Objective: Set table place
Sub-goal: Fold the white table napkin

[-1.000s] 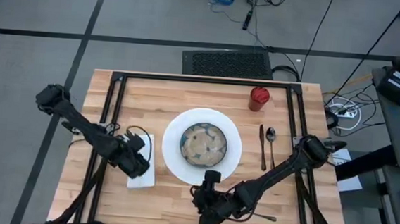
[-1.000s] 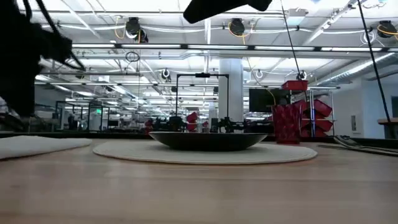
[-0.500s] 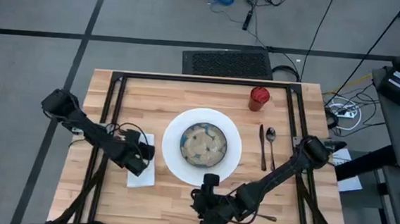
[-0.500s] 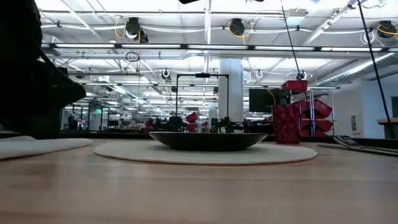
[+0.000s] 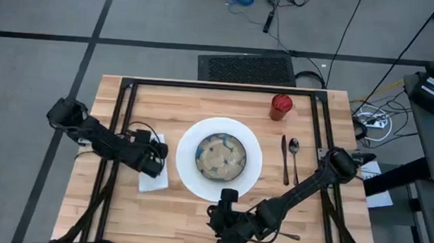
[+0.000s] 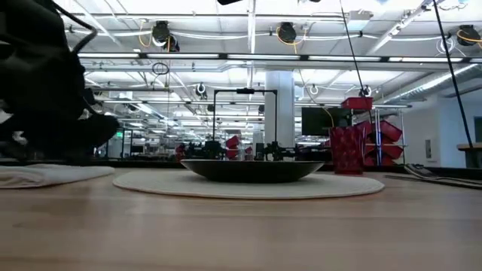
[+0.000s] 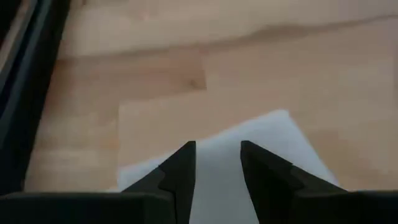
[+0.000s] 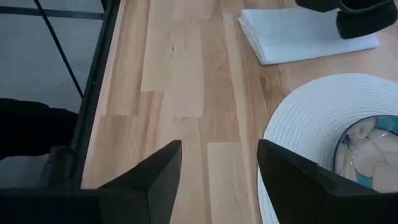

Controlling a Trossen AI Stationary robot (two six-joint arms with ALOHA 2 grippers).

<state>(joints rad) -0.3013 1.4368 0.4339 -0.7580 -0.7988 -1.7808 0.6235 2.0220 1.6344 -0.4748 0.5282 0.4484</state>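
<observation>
The left claw hovers with fingers spread just above the white napkin, which lies flat below it, left of the plate. To grip well, it should drop straight and pinch the cloth edge. The right claw, also spread, waits over bare surface near the fork.

High view: straight down, far above plate. Low view: table-top level, near plate, facing room beyond. Left wrist view: close over napkin beside plate. Right wrist view: nearer plate; shares napkin.
</observation>
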